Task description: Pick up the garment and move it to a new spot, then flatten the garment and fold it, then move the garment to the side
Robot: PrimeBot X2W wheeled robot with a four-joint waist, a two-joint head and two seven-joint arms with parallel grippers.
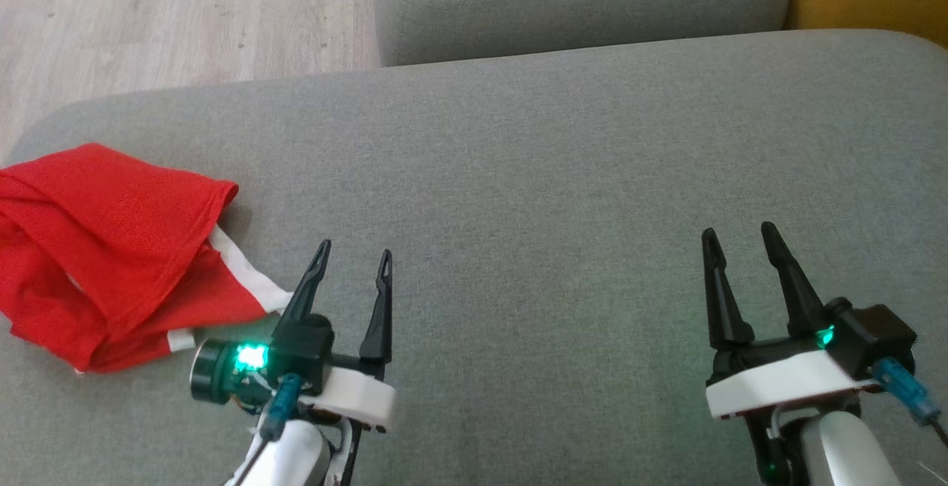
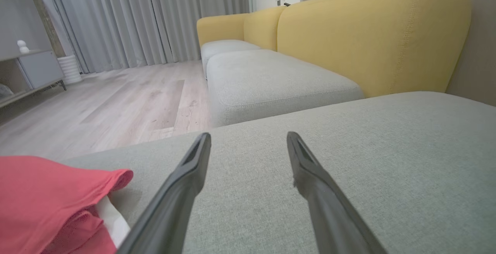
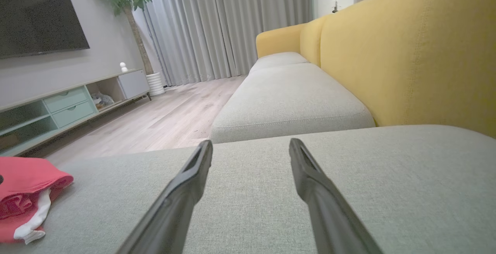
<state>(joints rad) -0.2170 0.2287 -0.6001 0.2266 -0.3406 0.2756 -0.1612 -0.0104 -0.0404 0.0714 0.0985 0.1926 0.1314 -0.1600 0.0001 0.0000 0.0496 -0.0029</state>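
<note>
Red garment lies crumpled at the grey cushion's left edge; left gripper beside it, right gripper well apart, both spread, empty

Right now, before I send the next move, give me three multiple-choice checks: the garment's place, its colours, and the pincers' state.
1. Where on the grey cushion does the garment lie?
A) far left, beside the left pincer
B) far right end
C) dead centre

2. What are the garment's colours?
A) blue and yellow
B) red with white trim
C) all black

3. The left pincer and right pincer are:
A) both shut on cloth
B) both open and empty
C) one open, one shut

Answers:
1 A, the head view shows it left of the left pincer.
2 B, it is red cloth with a white edge.
3 B, the fingers are spread with bare cushion between them.
</note>
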